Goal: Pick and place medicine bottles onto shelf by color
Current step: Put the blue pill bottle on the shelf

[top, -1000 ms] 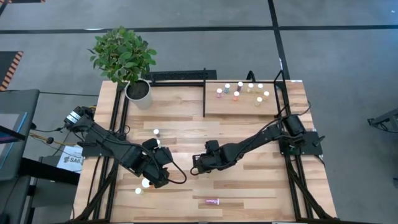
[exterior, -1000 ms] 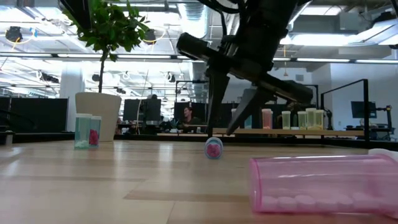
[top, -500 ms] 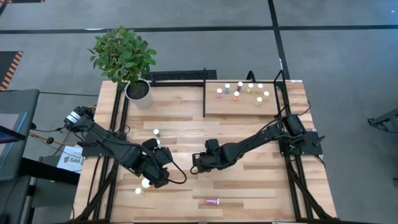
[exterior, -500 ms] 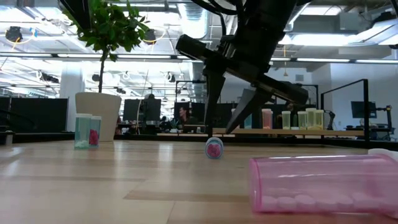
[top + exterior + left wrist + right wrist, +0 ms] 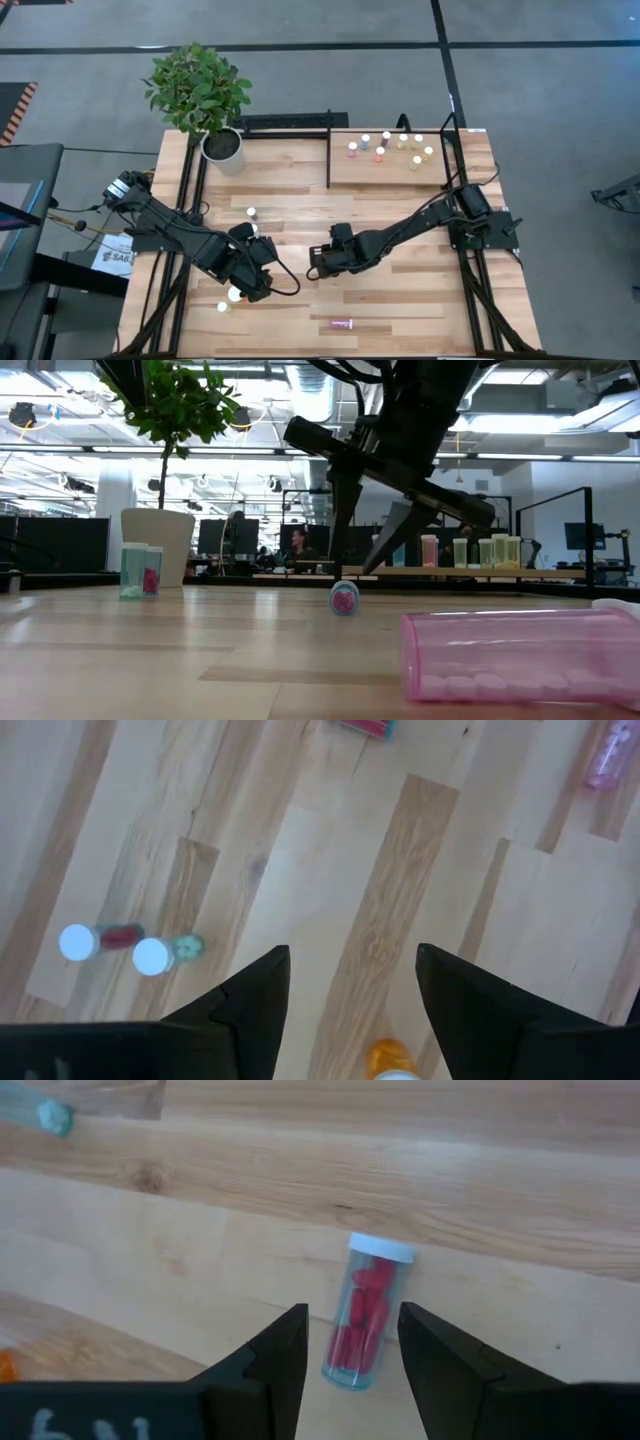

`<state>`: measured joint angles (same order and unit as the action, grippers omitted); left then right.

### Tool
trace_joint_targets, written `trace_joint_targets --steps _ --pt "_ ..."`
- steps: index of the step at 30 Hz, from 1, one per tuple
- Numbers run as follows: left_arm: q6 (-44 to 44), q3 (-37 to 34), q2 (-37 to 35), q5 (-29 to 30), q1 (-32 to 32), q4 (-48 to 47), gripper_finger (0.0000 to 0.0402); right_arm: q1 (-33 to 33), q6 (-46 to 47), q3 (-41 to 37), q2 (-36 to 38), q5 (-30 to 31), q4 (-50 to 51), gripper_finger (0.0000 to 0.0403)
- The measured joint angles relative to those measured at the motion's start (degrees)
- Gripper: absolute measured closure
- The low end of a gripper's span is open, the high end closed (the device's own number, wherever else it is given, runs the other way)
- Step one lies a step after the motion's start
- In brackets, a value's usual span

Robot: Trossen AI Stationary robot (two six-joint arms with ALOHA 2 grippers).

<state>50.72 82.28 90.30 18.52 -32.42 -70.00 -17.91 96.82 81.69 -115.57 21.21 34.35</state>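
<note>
A small clear bottle of red pills (image 5: 360, 1320) lies on its side on the tabletop, its white cap (image 5: 381, 1248) pointing away from my right gripper. That gripper (image 5: 353, 1312) is open, its fingers slanting down and standing on either side of the bottle. In the low view the fingertips (image 5: 337, 568) end just above the bottle (image 5: 343, 598). My left gripper (image 5: 350, 990) hovers open over the near left of the table (image 5: 252, 287), with an orange bottle (image 5: 390, 1060) standing below it. The shelf (image 5: 345, 175) at the far right carries several standing bottles (image 5: 380, 152).
A pink bottle (image 5: 343, 324) lies near the front edge and looms large in the low view (image 5: 520, 655). Two capped bottles (image 5: 150, 955) stand left of centre, and another (image 5: 222, 306) stands at the near left. A potted plant (image 5: 222, 145) stands at the far left.
My right gripper has spread its fingers a little wider above the red-pill bottle and has stayed where it was. The bottle has not moved.
</note>
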Motion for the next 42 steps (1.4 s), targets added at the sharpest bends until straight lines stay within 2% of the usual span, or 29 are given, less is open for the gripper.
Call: trace_joint_targets --steps 9,14,27,34,42 --pt "-0.67 0.00 0.04 0.07 -0.02 -0.13 0.0196 -0.72 0.60 0.73 -4.86 -1.44 -3.50 0.0228" --pt "-1.03 0.00 0.09 0.02 -0.02 -0.95 0.0196 -1.07 -0.55 2.06 -6.58 -1.55 -1.08 0.0233" --pt "-0.17 0.00 0.07 1.01 -0.02 0.47 0.0196 -1.22 -18.02 6.89 -7.14 -4.04 7.40 0.0295" --pt "1.09 0.00 0.07 4.54 -0.02 5.64 0.0196 -1.31 -31.82 9.57 1.54 -4.81 15.86 0.0279" --pt "3.38 0.00 0.07 11.88 0.00 18.09 0.0196 -3.62 -50.51 9.81 19.30 -1.81 18.73 0.0280"
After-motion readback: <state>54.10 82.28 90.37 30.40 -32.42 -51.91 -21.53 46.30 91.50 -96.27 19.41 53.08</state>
